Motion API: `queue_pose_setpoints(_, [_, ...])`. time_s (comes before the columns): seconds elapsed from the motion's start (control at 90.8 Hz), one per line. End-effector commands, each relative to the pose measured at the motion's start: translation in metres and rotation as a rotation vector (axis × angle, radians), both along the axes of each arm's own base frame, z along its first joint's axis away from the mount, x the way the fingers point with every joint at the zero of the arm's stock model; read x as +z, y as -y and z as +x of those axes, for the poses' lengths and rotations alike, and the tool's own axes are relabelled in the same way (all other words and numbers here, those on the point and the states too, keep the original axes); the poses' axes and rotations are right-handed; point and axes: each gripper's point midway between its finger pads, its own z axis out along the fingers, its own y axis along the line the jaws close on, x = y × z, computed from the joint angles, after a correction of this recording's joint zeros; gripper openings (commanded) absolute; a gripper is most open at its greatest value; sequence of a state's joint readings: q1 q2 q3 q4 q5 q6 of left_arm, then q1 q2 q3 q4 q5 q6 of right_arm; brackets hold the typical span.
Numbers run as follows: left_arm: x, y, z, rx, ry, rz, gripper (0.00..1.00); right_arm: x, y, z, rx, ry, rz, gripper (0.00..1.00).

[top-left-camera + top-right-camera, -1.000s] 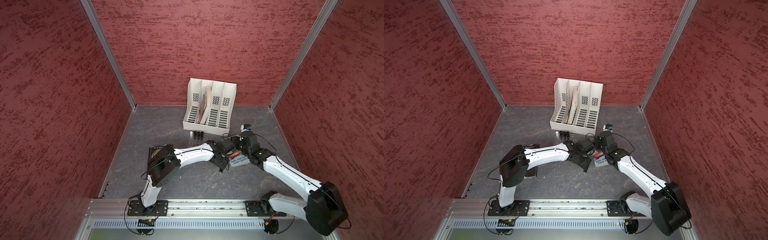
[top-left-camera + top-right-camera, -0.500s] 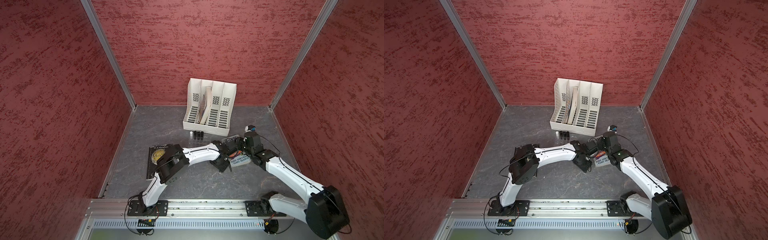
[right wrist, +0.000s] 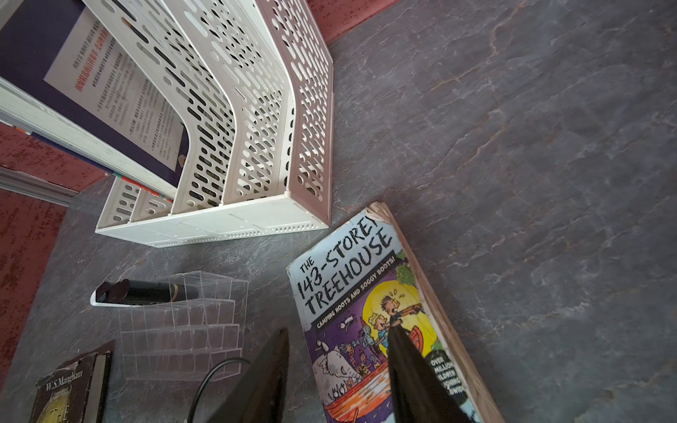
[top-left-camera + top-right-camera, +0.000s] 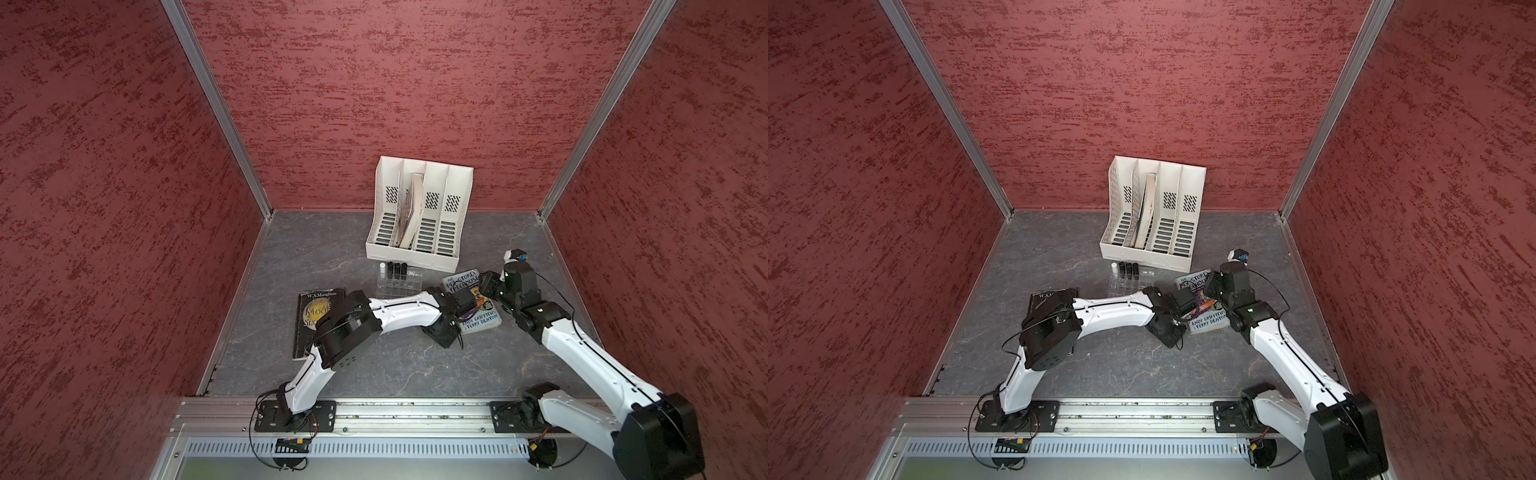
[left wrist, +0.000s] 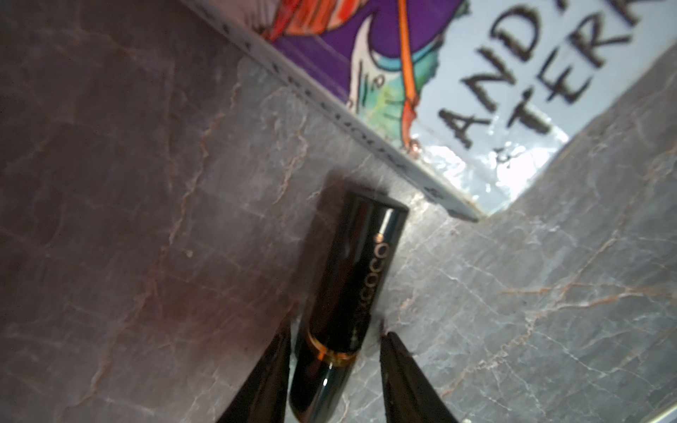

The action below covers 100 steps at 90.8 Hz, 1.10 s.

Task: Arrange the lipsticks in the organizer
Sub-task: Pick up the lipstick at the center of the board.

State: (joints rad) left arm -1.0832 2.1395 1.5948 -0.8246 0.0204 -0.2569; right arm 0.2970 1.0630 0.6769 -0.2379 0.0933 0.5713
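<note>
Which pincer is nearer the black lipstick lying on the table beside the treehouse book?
Left. The left pincer straddles the lipstick; the right pincer hangs apart over the treehouse book.

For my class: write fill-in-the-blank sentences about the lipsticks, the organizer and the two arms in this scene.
The organizer holds ___ lipsticks.
Only one of those is ___.
The lipstick at the left end effector lies beside a ___.
The right end effector holds ___.
Answers: four; white; book; nothing.
</note>
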Motion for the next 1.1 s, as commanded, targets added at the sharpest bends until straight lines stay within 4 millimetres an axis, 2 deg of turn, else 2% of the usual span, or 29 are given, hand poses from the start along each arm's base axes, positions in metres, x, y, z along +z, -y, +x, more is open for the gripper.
queue_pose_setpoints(0.0, [-0.023, -0.001, -0.006, 0.007, -0.040, 0.008, 0.36, -0.004, 0.002, -0.003, -0.003, -0.018, 0.018, 0.47])
queue_pose_setpoints(0.077, [-0.024, -0.003, -0.006, 0.005, -0.043, 0.011, 0.29, -0.003, 0.002, -0.004, -0.005, -0.016, 0.020, 0.47])
queue_pose_setpoints(0.176, [-0.015, -0.014, 0.002, 0.025, -0.030, 0.009, 0.22, -0.001, 0.002, -0.004, -0.004, -0.012, 0.024, 0.47])
queue_pose_setpoints(0.264, [0.003, -0.027, 0.014, 0.058, -0.003, -0.037, 0.19, -0.002, 0.000, -0.004, 0.001, -0.013, 0.038, 0.46])
queue_pose_setpoints(0.397, [0.038, -0.037, 0.027, 0.105, 0.012, -0.243, 0.17, -0.005, -0.007, -0.001, 0.007, 0.003, 0.098, 0.44])
queue_pose_setpoints(0.507, [0.064, -0.044, 0.039, 0.155, 0.023, -0.449, 0.16, -0.004, -0.027, 0.003, 0.080, 0.002, 0.177, 0.44])
queue_pose_setpoints(0.606, [0.093, -0.054, 0.054, 0.158, 0.115, -0.576, 0.15, -0.001, -0.054, 0.003, 0.190, -0.012, 0.244, 0.44])
queue_pose_setpoints(0.738, [0.128, -0.051, 0.064, 0.096, 0.237, -0.717, 0.16, 0.012, -0.086, -0.006, 0.339, -0.022, 0.312, 0.45])
queue_pose_setpoints(0.937, [0.140, -0.050, 0.072, 0.060, 0.267, -0.899, 0.16, 0.034, -0.120, -0.037, 0.576, -0.054, 0.444, 0.48])
queue_pose_setpoints(1.091, [0.141, -0.047, 0.066, 0.001, 0.232, -1.003, 0.15, 0.050, -0.128, -0.055, 0.675, -0.052, 0.487, 0.52])
